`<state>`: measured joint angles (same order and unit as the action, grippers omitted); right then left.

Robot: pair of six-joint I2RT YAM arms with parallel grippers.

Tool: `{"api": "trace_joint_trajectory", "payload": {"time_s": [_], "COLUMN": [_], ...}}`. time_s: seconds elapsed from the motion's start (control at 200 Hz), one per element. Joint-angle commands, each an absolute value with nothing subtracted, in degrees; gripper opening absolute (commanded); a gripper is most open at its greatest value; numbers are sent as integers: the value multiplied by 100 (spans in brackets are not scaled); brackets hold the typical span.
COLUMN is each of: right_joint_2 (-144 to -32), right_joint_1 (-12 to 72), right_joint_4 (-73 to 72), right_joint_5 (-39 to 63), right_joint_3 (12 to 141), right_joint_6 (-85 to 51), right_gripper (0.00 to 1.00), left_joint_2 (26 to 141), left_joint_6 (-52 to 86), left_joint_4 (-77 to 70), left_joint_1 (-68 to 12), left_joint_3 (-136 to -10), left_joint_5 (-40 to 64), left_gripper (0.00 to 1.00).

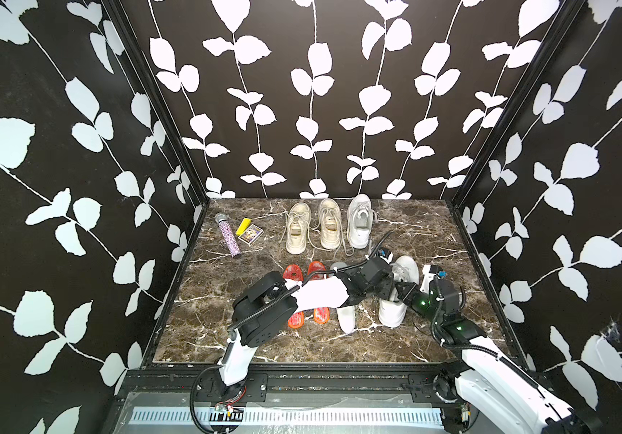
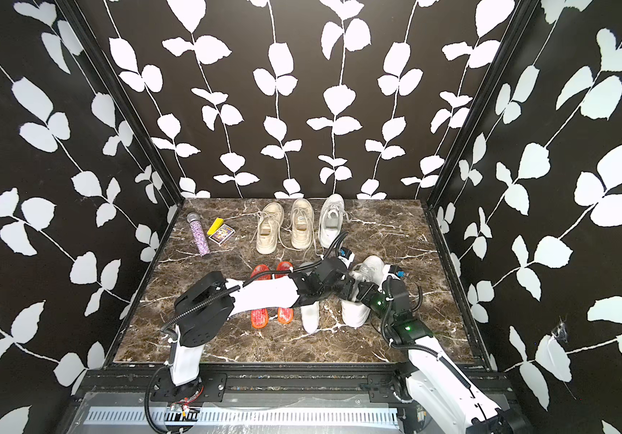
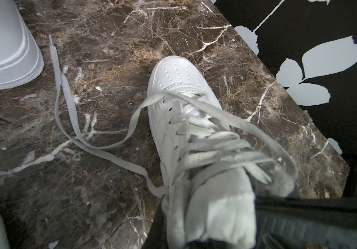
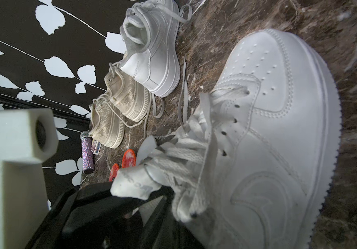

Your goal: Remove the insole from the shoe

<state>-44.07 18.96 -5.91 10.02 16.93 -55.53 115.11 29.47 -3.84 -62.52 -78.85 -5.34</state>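
The white shoe (image 1: 392, 313) stands at the table's front right, toe pointing to the back, laces loose. My left gripper (image 1: 390, 290) reaches across from the left and is shut on the shoe's tongue (image 3: 220, 211), holding it up; its black fingers (image 4: 100, 204) show in the right wrist view under the tongue (image 4: 134, 183). My right gripper (image 1: 401, 296) comes from the right and dips into the shoe's opening, shut, its tips hidden inside. The insole in this shoe is hidden. Both top views show the two grippers meeting over the shoe (image 2: 354, 315).
A white insole (image 1: 346, 317) and two orange-red insoles (image 1: 296, 319) lie left of the shoe, under my left arm. Two beige sneakers (image 1: 296, 233) and a white sneaker (image 1: 359, 221) stand at the back. A glitter microphone (image 1: 228, 235) and a card box (image 1: 251, 235) lie back left.
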Motion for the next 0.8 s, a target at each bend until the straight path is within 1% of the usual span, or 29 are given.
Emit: {"api": "trace_joint_trajectory", "payload": {"time_s": [0.0,0.195,0.34,0.44,0.61,0.79], "right_joint_2": [-4096,-4070,-3808,-3498,-2985,-2667], "right_joint_1": [1942,2043,2092,2092,2092,2091], "right_joint_4": [-2419,-3282,-3315,-3022,-2111,-1327], "right_joint_5": [1510,1843,1795,1593,1326,1185], "right_joint_3": [1825,1770,1808,1819,1959,2150], "right_joint_6": [-5767,-5831,-5785,-5671,-5317,-4989], "right_gripper": [0,0,0,0,0,0], "left_joint_2": [11776,12056,12109,12111,12067,12067], "left_joint_6": [2822,2821,2839,2847,2854,2880], "left_joint_4": [289,477,525,603,639,630], "left_joint_1": [-6078,-6082,-6082,-6080,-6060,-6029], "left_joint_3": [-7918,-8141,-8185,-8194,-8191,-8265], "left_joint_5": [-663,-562,-609,-689,-825,-867], "left_gripper": [0,0,0,0,0,0]}}
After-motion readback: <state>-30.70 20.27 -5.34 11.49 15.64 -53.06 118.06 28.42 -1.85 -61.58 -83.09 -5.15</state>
